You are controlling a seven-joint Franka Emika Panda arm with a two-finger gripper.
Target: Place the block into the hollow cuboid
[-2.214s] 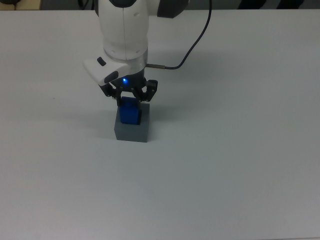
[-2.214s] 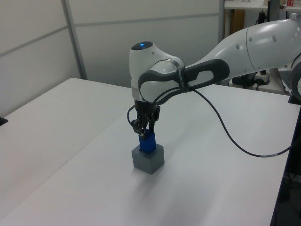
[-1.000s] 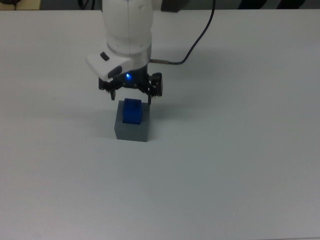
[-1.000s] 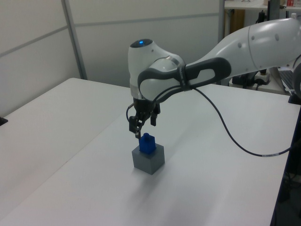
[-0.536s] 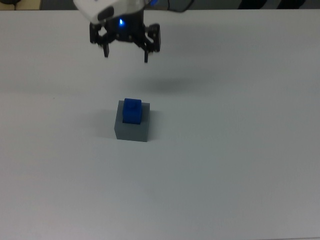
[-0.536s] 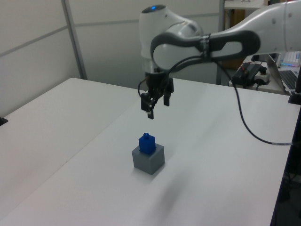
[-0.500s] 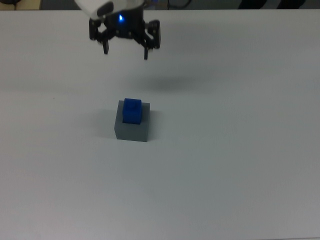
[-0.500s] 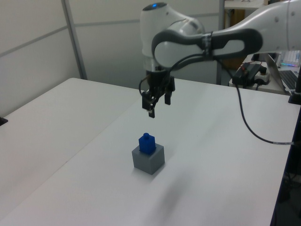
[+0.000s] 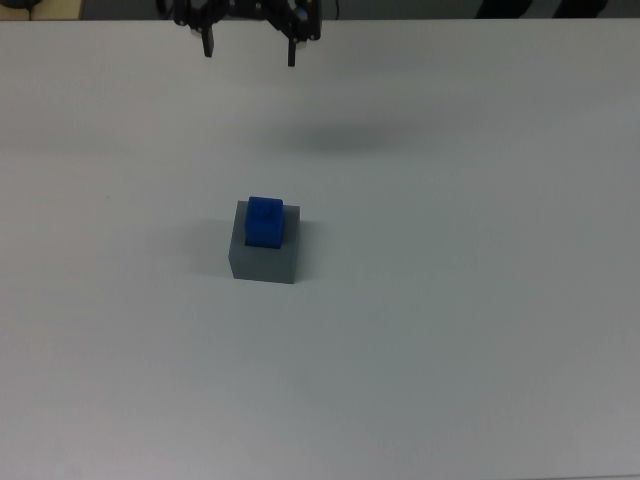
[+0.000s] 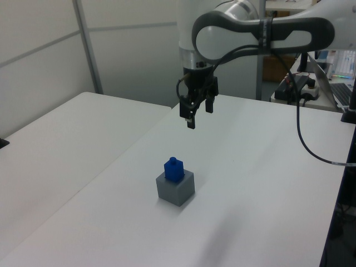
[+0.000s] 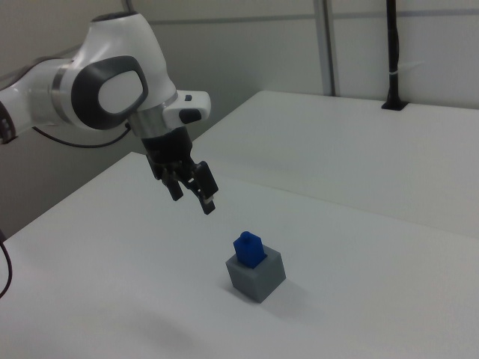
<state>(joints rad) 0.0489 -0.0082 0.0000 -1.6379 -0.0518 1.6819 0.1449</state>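
The blue block (image 9: 265,220) (image 10: 173,168) (image 11: 248,248) stands upright in the recess of the grey hollow cuboid (image 9: 263,259) (image 10: 176,190) (image 11: 257,277), its top half sticking out above the rim. My gripper (image 9: 249,50) (image 10: 198,114) (image 11: 193,196) hangs open and empty high above the table, well clear of both, near the top view's upper edge. Its two black fingers (image 9: 291,48) point down with a wide gap between them.
The white table (image 9: 450,300) carries nothing else. A black cable (image 10: 311,150) trails from the arm in the left view. A seam between two tabletops (image 10: 122,161) runs past the cuboid. A black post (image 11: 392,52) stands at the far table's back.
The gripper let go of the block, opened, and rose up and away from the cuboid toward the top view's upper edge. Block and cuboid stayed put.
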